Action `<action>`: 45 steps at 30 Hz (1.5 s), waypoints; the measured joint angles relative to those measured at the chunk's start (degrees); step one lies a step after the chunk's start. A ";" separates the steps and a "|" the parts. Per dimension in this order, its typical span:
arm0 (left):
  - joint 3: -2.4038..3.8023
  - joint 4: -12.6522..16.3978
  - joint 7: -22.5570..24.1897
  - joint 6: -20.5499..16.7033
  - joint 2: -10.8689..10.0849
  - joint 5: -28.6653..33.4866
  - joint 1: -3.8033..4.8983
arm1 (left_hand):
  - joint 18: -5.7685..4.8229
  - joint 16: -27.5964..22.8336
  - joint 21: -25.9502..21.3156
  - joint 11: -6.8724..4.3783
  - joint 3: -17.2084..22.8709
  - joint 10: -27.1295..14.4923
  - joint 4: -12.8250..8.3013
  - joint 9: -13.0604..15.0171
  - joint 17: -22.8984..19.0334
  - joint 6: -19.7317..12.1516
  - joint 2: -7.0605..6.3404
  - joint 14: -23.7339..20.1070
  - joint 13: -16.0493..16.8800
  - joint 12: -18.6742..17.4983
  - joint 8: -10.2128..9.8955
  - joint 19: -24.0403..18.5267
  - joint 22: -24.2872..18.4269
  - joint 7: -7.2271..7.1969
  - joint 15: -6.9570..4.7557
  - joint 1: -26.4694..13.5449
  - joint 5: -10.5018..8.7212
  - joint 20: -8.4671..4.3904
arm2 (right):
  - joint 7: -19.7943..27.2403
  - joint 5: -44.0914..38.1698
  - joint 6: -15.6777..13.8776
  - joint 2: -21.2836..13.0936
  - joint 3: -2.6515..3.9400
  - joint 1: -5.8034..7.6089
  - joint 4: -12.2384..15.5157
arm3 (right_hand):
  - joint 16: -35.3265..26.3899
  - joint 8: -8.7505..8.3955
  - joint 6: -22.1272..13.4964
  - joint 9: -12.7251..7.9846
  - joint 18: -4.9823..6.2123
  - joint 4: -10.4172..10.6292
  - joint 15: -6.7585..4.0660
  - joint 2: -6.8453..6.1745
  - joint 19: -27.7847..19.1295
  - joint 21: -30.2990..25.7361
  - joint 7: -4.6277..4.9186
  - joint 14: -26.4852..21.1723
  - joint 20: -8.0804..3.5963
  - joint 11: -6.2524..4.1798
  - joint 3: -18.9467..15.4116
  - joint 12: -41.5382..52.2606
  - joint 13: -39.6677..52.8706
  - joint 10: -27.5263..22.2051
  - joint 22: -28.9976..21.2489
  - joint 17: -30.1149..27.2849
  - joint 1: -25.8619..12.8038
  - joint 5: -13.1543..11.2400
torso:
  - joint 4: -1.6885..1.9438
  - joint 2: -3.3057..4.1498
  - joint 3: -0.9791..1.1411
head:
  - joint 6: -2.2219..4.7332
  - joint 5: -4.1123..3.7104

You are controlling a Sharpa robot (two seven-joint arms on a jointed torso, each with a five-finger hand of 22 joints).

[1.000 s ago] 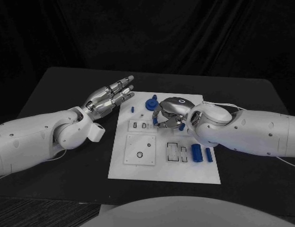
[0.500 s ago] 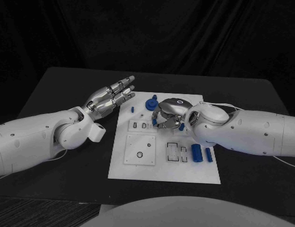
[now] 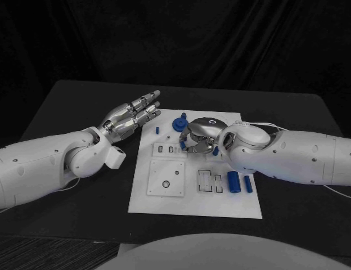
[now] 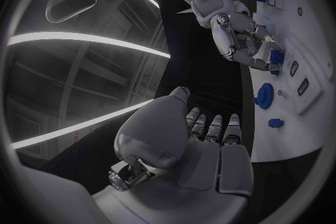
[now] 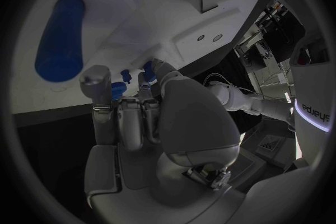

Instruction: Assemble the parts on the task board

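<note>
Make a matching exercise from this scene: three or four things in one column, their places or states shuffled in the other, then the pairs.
Things
1. left hand
2. right hand
3. two blue cylinders
4. round blue part

Places or states
A. lying side by side near the task board's right edge
B. fingers stretched out flat, off the board's left edge
C. fingers curled down over the middle of the board
D. at the board's far end

Pairs: 1-B, 2-C, 3-A, 4-D

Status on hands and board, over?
Left hand open, off the board's edge. Right hand curled over task board, fingertips on a small blue part. Nothing blocking.
</note>
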 measured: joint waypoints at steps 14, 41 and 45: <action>0.00 -0.14 -0.09 0.13 0.00 0.00 0.00 | 0.00 0.00 0.00 0.00 0.16 0.00 -0.17 0.00 0.02 0.20 0.00 0.00 -0.01 0.00 0.00 0.00 -0.03 0.20 0.00 0.00 0.00 0.00 | 0.06 -0.57 0.75 0.14 -0.03 -0.31 -0.38 | 0.00 -3.66 -6.50 -2.56 0.00 1.28 0.00 -0.89 0.00 -1.33 -0.01 0.00 0.00 0.00 -2.07 0.00 0.00 0.00 -0.01 0.00 -2.42 -9.91 | 0.00 0.01 0.00 | 0.00 -0.11; -0.03 2.45 2.74 -7.74 -2.23 -2.50 1.43 | 0.00 0.00 0.00 4.32 -11.90 0.01 3.33 -0.63 -0.01 -5.04 -5.54 -0.03 -0.03 0.00 -0.62 0.34 0.06 -0.21 1.95 -9.55 -21.73 3.42 | 7.37 -0.80 -11.03 -9.00 0.22 3.61 7.29 | 0.00 -4.33 -23.43 -12.23 0.91 12.15 -0.44 -7.82 -0.43 -6.97 -1.31 0.00 -0.43 -0.86 -4.89 0.00 -0.01 0.22 0.02 0.00 -1.32 -15.52 | -0.01 -0.50 0.07 | 1.05 0.49; 0.04 3.33 3.24 -12.86 -2.57 -4.01 2.83 | 0.00 0.00 1.04 4.95 -11.66 0.01 2.62 -0.51 -0.01 -4.17 -6.56 -0.03 -0.02 0.00 -0.62 1.73 0.76 1.38 3.62 -7.88 -19.69 4.80 | 7.90 -0.81 -12.91 -12.80 0.30 6.11 9.24 | 0.00 -4.44 -26.18 -13.36 0.91 12.26 -0.44 -9.12 -0.53 -8.08 -1.44 0.01 -0.54 -0.85 -5.95 0.00 -0.01 0.22 0.02 0.00 -2.19 -15.74 | -0.08 -0.99 0.13 | 1.19 0.85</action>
